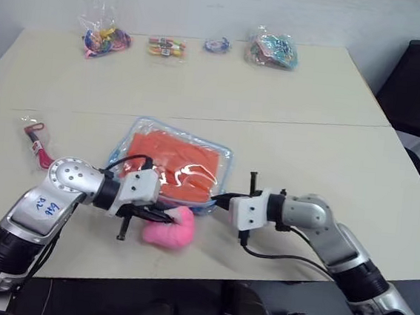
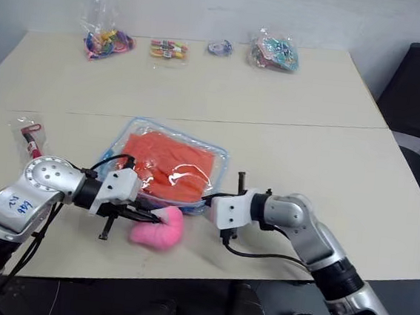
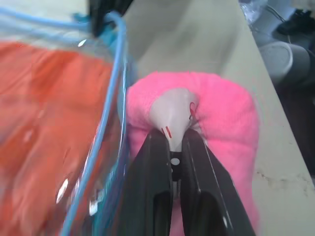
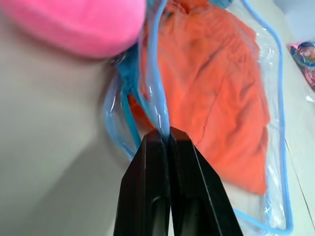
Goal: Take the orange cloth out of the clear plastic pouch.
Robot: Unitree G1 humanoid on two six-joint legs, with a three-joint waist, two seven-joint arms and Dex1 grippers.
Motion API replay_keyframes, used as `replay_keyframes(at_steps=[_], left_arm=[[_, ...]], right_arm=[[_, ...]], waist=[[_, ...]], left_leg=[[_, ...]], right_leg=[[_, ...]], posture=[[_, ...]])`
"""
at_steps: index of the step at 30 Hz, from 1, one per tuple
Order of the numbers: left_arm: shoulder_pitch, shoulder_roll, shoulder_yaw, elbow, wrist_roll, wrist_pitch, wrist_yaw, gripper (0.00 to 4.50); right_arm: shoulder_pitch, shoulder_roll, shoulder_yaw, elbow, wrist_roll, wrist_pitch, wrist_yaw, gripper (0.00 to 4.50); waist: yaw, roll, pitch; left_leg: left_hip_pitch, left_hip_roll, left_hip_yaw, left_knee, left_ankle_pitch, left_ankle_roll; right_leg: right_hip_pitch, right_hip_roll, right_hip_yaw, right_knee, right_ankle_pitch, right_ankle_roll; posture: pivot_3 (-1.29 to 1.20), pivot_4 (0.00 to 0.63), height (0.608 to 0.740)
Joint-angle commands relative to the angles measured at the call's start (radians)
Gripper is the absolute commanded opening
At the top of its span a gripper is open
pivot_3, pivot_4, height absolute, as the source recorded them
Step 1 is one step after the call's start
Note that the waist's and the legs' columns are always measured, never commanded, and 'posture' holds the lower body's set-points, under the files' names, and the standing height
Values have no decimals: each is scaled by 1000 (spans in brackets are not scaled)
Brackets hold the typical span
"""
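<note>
clear plastic pouch (image 1: 176, 165) flat near the tabletop (image 1: 310, 122) front edge, long axis slanting toward far-left corner, thin, slippery | orange cloth (image 1: 172, 161) inside, soft, light | right pincer (image 4: 165, 135) pinching blue edging, likely the opening | left pincer (image 3: 172, 142) pinching pink plush (image 1: 170, 228) tag

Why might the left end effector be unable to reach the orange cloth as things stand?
Probably it cannot yet: the left end effector is shut on a pale tab by the pink plush, and the orange cloth lies enclosed in the clear plastic pouch.
</note>
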Motion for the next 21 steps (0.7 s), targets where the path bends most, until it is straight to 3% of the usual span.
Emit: replay_keyframes(at_steps=[1,9,13,21], left_arm=[[-22,69,111,87,-8,-6,-4,0],[-81,128,163,279,27,-86,-24,0],[-163,152,166,479,79,-176,-15,0],[-260,128,147,628,113,-251,-5,0]], right_arm=[[26,-86,-103,-12,46,-88,19,28],[39,-167,-173,77,94,-300,54,28],[72,-228,-169,125,103,-433,90,28],[89,-260,-195,154,134,-454,83,28]], waist=[[-1,0,0],[-1,0,0],[1,0,0],[-1,0,0]], left_leg=[[0,0,0,0,0,0],[0,1,1,-1,0,0],[0,0,1,0,0,0],[0,1,2,0,0,0]], right_leg=[[0,0,0,0,0,0],[0,0,0,0,0,0],[0,0,-1,0,0,0],[0,0,-1,0,0,0]], posture=[[0,150,740],[0,150,740],[0,150,740],[0,150,740]])
